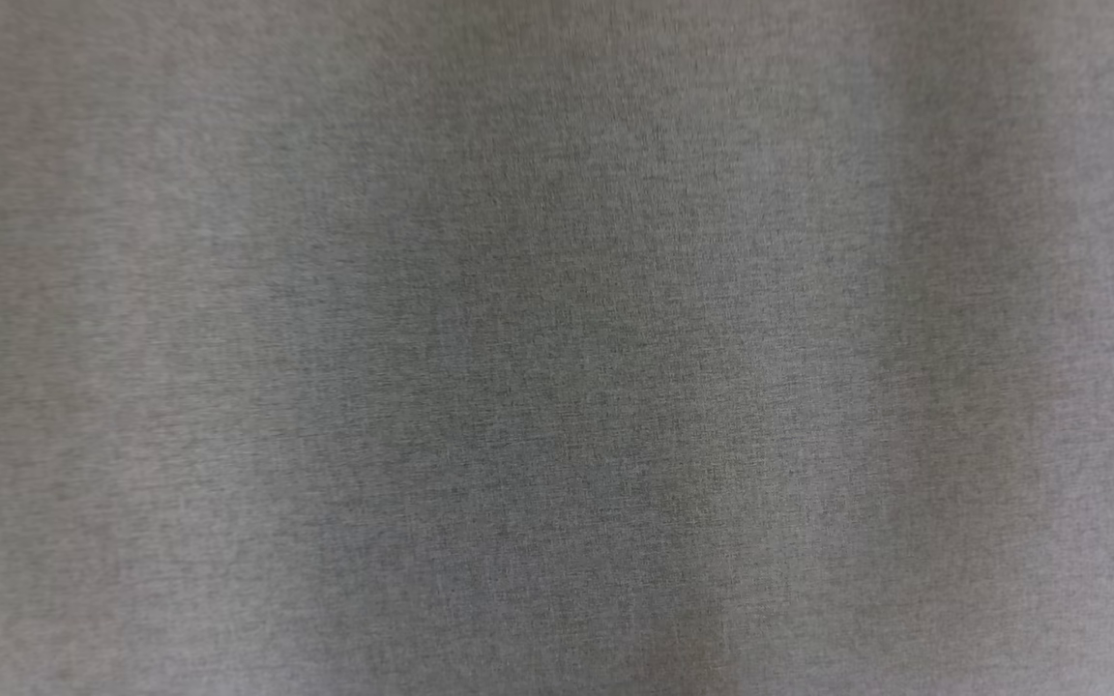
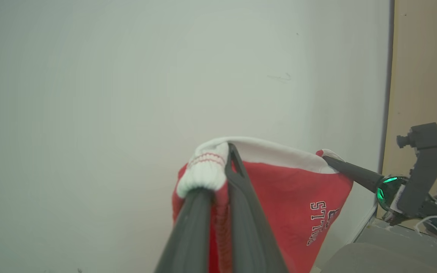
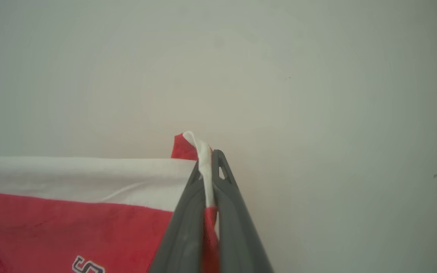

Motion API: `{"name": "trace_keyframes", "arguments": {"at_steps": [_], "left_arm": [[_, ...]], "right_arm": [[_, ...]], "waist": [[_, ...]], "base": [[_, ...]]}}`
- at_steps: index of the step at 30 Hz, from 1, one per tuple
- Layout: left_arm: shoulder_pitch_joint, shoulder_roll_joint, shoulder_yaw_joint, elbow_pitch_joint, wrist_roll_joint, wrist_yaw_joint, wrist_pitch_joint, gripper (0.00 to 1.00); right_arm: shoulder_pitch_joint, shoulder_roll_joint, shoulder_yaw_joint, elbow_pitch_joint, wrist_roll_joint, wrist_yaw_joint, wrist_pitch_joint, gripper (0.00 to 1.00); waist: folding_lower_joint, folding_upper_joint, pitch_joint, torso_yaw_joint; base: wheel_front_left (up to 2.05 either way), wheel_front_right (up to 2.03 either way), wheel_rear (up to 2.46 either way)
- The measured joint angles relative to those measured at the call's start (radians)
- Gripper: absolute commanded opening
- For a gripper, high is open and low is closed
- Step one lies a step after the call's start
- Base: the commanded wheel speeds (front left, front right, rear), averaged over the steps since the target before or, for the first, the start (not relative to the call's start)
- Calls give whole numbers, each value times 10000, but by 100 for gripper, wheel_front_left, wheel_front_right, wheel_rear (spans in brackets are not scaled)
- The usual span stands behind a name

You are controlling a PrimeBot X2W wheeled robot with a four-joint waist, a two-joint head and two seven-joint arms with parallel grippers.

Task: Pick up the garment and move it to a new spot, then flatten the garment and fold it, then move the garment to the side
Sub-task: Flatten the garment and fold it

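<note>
The red fabric garment [image 2: 279, 189], with a white band and dark lettering, hangs in front of a plain pale wall [image 2: 127, 76], its white top edge pulled taut. At one end of that edge the left hand [image 2: 220, 167] is clamped on a ribbed white cuff. At the other end the right hand [image 3: 208, 163] pinches the corner. Broad wall spreads above the garment, and a tan wooden panel [image 2: 423, 76] stands beyond the right-hand corner. The head view gives a blurred grey weave [image 1: 557, 348], possibly cloth close to the lens.
</note>
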Motion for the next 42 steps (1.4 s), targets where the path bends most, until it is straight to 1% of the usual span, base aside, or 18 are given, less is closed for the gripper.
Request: {"name": "trace_keyframes", "arguments": {"at_steps": [6, 8, 9, 12, 15, 20, 26, 28, 30, 31, 33, 35, 39, 42], "left_arm": [[-965, 79, -700, 533, -424, -2, -360, 0], [-1021, 117, -1020, 600, -566, -4, -454, 0], [-1023, 167, -1241, 690, -859, -4, -614, 0], [-835, 295, -1620, 679, -1221, -4, -851, 0], [-156, 483, -2169, 485, -1515, -4, -1177, 0], [1370, 763, -2679, -42, -2199, -2, -1981, 0], [3509, 1210, -3055, -859, -2243, -4, -2380, 0], [4295, 1338, -2830, -1174, -2238, -2, -2412, 0], [5240, 1398, -2111, -1569, -2127, -2, -2433, 0], [5769, 1450, -1912, -1774, -1981, -2, -2439, 0], [6937, 1444, -1582, -2102, -1576, -2, -2439, 0], [8173, 1317, -1068, -2460, -1461, -2, -2437, 0], [9986, 1260, -855, -3114, -571, 81, -2437, 0], [11331, 1120, -548, -3461, -366, 155, -2437, 0]], "right_arm": [[-886, 84, -184, 648, -249, 0, -190, 0], [-950, 127, -190, 807, -276, 0, -209, 0], [-941, 142, -209, 951, -280, 0, -226, 0], [-716, 205, -146, 1041, -259, 0, -240, 0], [-164, 309, -38, 993, -82, 0, -376, 0], [1129, 395, 334, 688, 234, 0, -525, 0], [3513, 322, 859, -267, 892, 0, -905, 0], [4390, 221, 1035, -706, 1068, 0, -1045, 0], [5292, 113, 1195, -1147, 1241, 0, -1122, 0], [5777, 77, 1244, -1369, 1346, 0, -1200, 0], [6661, -77, 1371, -1829, 1429, 0, -1262, 0], [7520, -272, 1429, -2303, 1486, 0, -1371, 0], [9226, -537, 1457, -3181, 1557, 0, -1367, 0], [10419, -692, 1327, -3843, 1628, 0, -1329, 0]], "waist": [[-2, 0, 513, -209], [-4, -1, 636, -285], [-3, -1, 748, -349], [-3, -1, 880, -417], [-3, 0, 867, -450], [-5, -1, 519, -424], [-6, -3, -219, -357], [-6, -3, -501, -345], [-7, -3, -793, -339], [-7, -4, -943, -336], [-7, -4, -1238, -331], [-7, -3, -1540, -322], [-9, -5, -2121, -285], [-9, -5, -2514, -250]], "base": [[0, 0, 0], [0, 0, 0], [0, 0, 0], [0, 0, 0], [0, 0, 0], [0, 0, 0], [0, 0, 0], [0, 0, 0], [0, 0, 0], [0, 0, 0], [0, 0, 0], [0, 0, 0], [0, 0, 0], [0, 0, 0]]}}
